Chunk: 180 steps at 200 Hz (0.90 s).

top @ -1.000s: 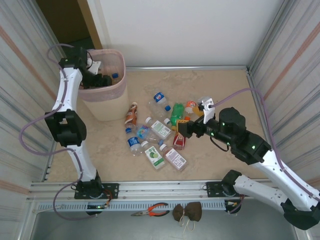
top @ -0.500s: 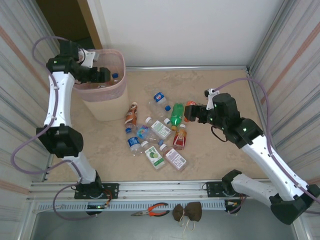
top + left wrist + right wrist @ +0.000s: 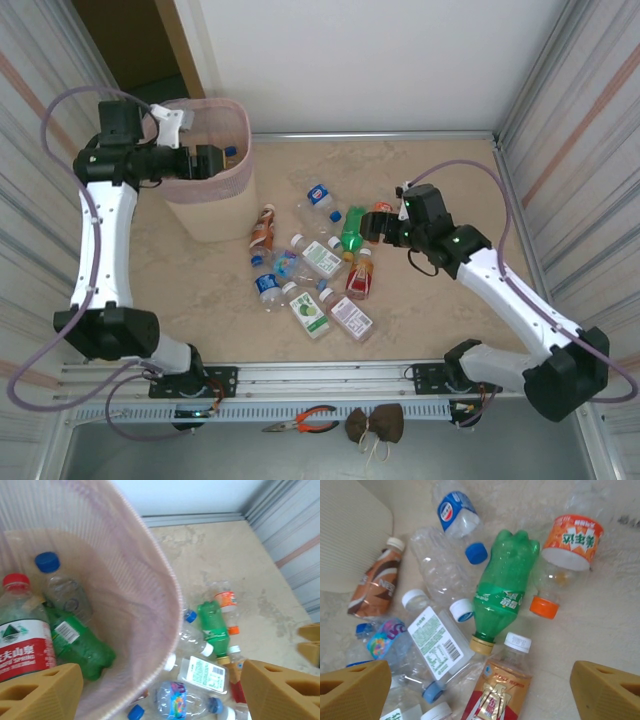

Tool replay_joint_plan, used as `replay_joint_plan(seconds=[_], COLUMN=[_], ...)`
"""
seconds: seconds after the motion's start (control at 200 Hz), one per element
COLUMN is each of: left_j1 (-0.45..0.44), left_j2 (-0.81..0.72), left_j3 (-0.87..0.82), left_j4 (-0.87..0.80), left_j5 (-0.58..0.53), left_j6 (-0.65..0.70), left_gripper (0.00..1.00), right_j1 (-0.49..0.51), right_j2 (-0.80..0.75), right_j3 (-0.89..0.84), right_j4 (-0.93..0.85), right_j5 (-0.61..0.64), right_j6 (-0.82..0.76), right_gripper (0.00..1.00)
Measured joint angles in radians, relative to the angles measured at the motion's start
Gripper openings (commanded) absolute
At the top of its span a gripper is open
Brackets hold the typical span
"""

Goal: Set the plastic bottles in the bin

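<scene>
The bin stands in the far left corner, close to the ribbed side wall, so there is little room to slip between them. Its mouth is open at the top, but the left gripper hangs right over it. Three bottles lie low inside, with free room above them. In the middle of the table the heap of bottles lies packed close, many touching. A brown bottle lies just beside the bin's side. Right of the heap and behind it the table is bare — easy to pass.
</scene>
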<state>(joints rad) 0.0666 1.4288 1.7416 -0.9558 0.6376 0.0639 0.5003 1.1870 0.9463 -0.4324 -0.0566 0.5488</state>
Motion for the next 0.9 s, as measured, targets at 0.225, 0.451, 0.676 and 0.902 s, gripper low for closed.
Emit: replay_joint_plan(seconds=[0.225,0.451,0.676,0.902], left_j1=[0.000,0.000,0.000,0.000], left_j2=[-0.149,-0.261,-0.307,-0.313], left_j3=[-0.146,-0.271,-0.332,-0.351], left_j4=[0.112,0.233,0.289,0.343], left_j5=[0.120,0.206,0.235,0.261], left_j6=[-0.087,-0.202,-0.262,-0.309], left_gripper=[0.83,0.83,0.83,0.83], right_j1=[-0.023,-0.085,-0.141,-0.142], right_j2=[0.132,0.224,0.313,0.378], right_j3=[-0.035,-0.064,-0.105,-0.106], right_j4=[0.124,0.222,0.300,0.362], right_j5=[-0.045,-0.073,-0.116,-0.143], right_j6=[0.019,0.089,0.163,0.194], right_gripper=[0.77,0.67,0.61,0.57])
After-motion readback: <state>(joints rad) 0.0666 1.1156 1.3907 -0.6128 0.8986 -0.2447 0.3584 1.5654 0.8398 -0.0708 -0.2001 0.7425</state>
